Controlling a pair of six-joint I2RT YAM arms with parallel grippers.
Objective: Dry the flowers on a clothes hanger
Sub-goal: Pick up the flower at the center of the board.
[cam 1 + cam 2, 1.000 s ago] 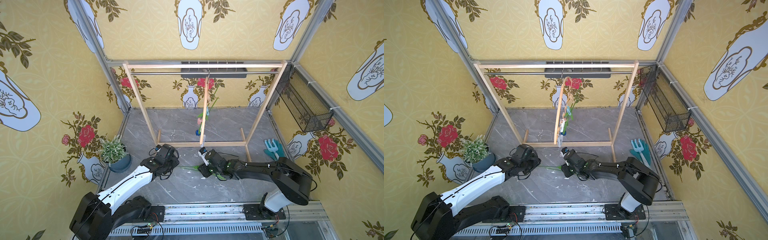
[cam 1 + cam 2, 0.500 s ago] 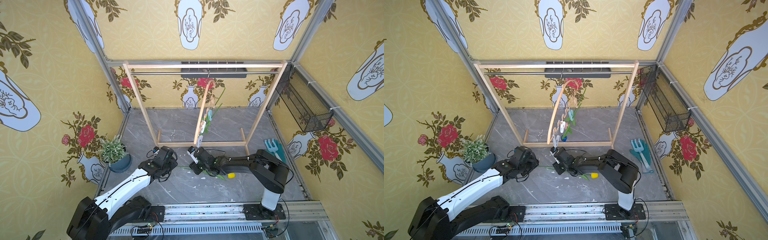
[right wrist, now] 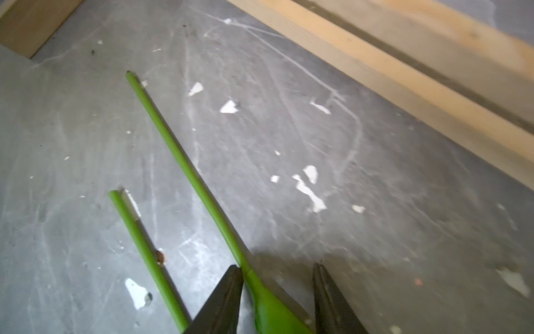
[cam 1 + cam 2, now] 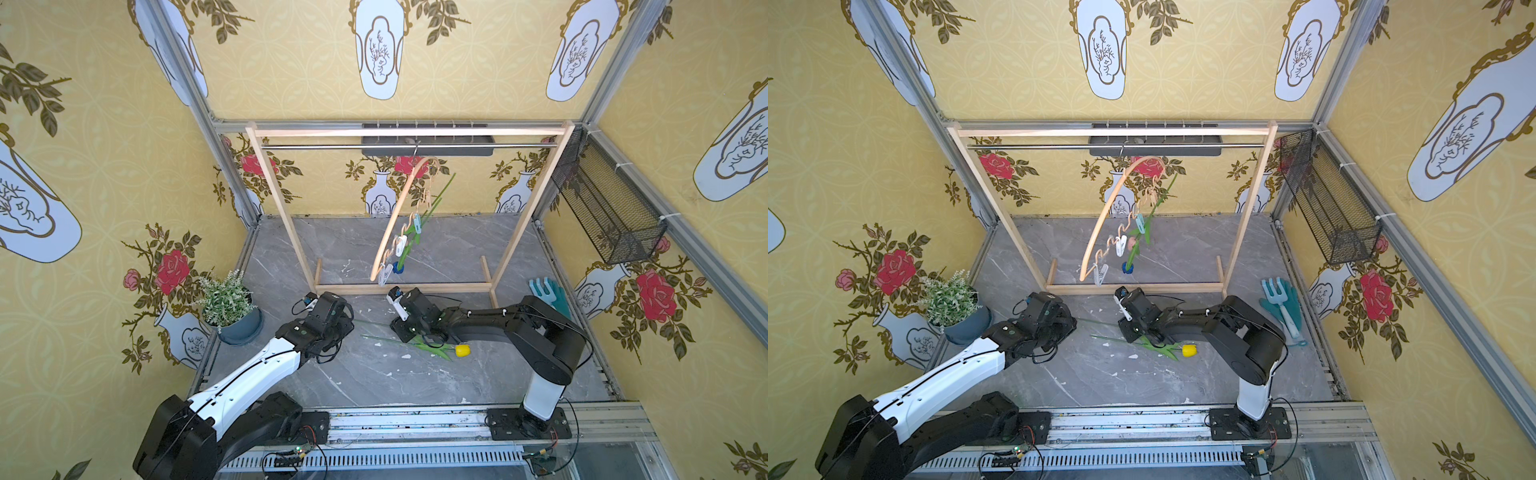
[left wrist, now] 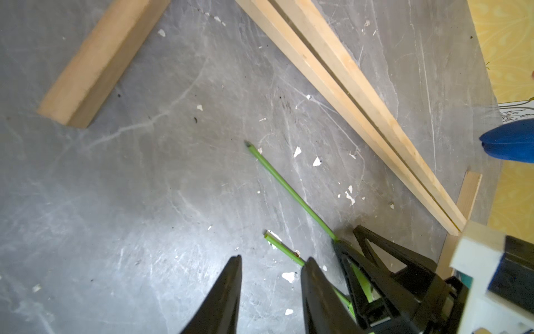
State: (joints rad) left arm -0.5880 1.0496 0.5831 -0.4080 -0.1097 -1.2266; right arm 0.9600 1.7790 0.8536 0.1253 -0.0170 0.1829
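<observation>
In both top views the clothes hanger (image 4: 395, 216) hangs from the rack (image 4: 415, 132) with a blue tulip (image 4: 398, 268) pegged on; a yellow tulip (image 4: 462, 351) lies on the bench (image 4: 374, 386) by the right hand (image 4: 402, 331). Left wrist view: the left hand (image 5: 274, 258) is spread and empty. Right wrist view: the right hand, spread, straddles a green stem (image 3: 185, 164) that hugs one finger. Centre it before pinching, clear of the shorter stem (image 3: 138, 240).

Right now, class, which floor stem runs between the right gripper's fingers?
The stem reaching farther out, widening between the fingers; the other stem ends shorter and lies outside them.
</observation>
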